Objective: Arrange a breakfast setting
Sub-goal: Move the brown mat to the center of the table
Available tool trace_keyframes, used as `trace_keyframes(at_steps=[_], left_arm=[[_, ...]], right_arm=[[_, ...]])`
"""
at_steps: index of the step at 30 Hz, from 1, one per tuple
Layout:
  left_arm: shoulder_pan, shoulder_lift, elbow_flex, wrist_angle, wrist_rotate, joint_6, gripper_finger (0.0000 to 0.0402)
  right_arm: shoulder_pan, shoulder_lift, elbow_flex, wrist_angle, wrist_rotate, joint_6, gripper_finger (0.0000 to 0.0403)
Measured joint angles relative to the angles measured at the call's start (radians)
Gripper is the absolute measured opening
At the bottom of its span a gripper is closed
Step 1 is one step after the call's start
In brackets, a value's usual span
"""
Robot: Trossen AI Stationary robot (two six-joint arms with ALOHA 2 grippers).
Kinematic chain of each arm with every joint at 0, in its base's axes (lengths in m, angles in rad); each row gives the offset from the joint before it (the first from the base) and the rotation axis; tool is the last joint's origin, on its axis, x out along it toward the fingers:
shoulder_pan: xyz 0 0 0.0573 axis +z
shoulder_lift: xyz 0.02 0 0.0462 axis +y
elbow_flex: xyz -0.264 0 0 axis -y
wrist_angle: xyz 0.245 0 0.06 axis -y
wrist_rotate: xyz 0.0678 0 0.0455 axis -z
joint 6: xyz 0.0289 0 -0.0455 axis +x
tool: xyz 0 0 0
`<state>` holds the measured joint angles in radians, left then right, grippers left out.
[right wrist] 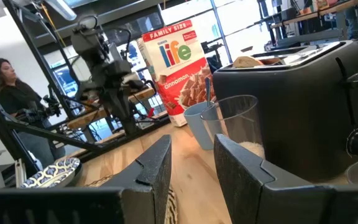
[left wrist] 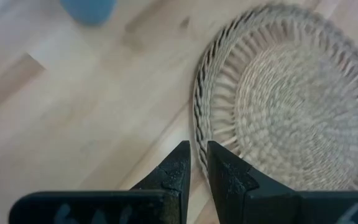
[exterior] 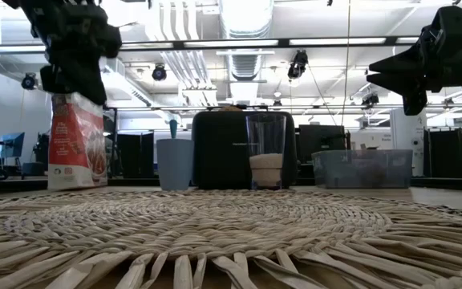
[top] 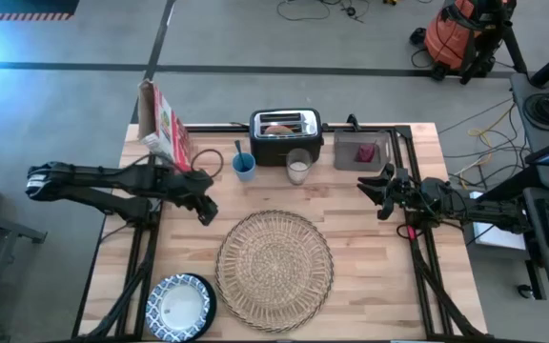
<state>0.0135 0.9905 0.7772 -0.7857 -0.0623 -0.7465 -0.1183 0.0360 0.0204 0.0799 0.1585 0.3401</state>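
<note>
Straw placemat (top: 274,269) covers wooden table (top: 389,276) centre.

The large round woven straw placemat (top: 275,270) is pale tan, its coils ringed by a looped border. The blue-and-white patterned bowl (top: 180,307) shows a white centre inside a blue-figured rim, sitting on a dark teal plate (top: 208,303). The light wooden tabletop (top: 379,276) runs in blond planks. The black-and-silver toaster (top: 285,136) is dark-bodied with a shiny top; the small blue cup (top: 244,168) stands beside it. The clear glass of milk (top: 299,168) holds white (only at its base). The red cereal box (right wrist: 178,68) bears multicoloured lettering. A small dark-red item (top: 366,152) lies in a clear plastic tub (top: 361,151). Both claws are black.
</note>
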Motion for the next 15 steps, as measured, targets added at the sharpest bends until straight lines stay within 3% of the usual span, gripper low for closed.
trace_keyframes(at_steps=[15], left_arm=[[-0.142,0.203,-0.001,0.204,-0.001,-0.056,0.0064]], right_arm=[[0.0,0.0,0.0,0.0,0.0,0.0,0.0112]])
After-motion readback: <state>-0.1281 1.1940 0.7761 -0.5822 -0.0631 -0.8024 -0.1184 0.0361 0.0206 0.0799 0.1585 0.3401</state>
